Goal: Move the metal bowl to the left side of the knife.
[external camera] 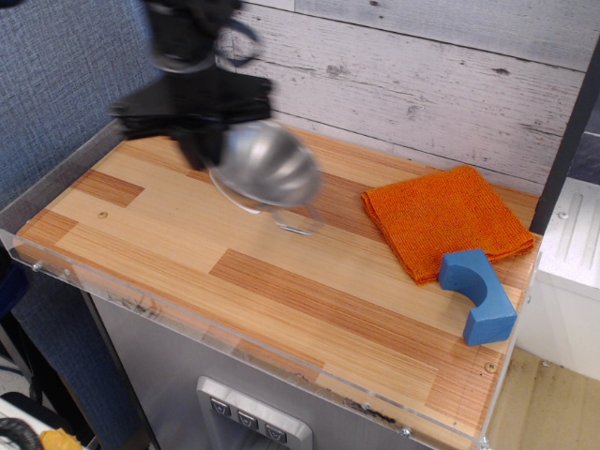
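My black gripper [202,141] is shut on the rim of the metal bowl [267,167] and holds it tilted in the air above the back left of the wooden table [309,281]. The bowl is shiny steel; one wire loop handle [298,223] hangs below it. Both are blurred by motion. The knife is hidden behind the gripper and the bowl.
An orange cloth [445,217] lies at the back right. A blue curved block [478,292] sits by the right front edge. A clear plastic rim [187,323] runs along the table's front. A grey plank wall [450,75] stands behind.
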You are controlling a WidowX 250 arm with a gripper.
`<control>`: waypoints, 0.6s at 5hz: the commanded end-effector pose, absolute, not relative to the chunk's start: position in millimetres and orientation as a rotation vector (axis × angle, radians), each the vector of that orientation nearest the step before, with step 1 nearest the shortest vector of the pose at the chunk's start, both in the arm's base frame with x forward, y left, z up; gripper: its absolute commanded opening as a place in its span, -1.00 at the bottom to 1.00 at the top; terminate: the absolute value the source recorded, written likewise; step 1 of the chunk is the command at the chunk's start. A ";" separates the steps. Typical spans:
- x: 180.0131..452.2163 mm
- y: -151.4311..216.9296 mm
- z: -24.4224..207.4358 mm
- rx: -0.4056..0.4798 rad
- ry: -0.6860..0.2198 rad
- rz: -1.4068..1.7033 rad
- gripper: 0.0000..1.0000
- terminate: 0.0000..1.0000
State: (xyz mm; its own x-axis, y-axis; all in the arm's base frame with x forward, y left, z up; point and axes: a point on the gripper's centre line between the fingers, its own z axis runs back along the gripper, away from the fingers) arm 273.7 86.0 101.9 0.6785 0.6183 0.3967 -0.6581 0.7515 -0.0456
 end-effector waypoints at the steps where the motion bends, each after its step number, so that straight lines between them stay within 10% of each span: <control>1: 253.0 147.8 108.2 0.164 -0.445 0.861 -1.00 -1.00; 3: 253.3 169.3 79.9 0.227 -0.373 0.907 -1.00 -1.00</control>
State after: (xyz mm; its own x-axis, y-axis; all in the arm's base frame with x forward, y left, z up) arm 259.3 166.1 62.4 0.5832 0.7260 0.3644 -0.7913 0.6091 0.0531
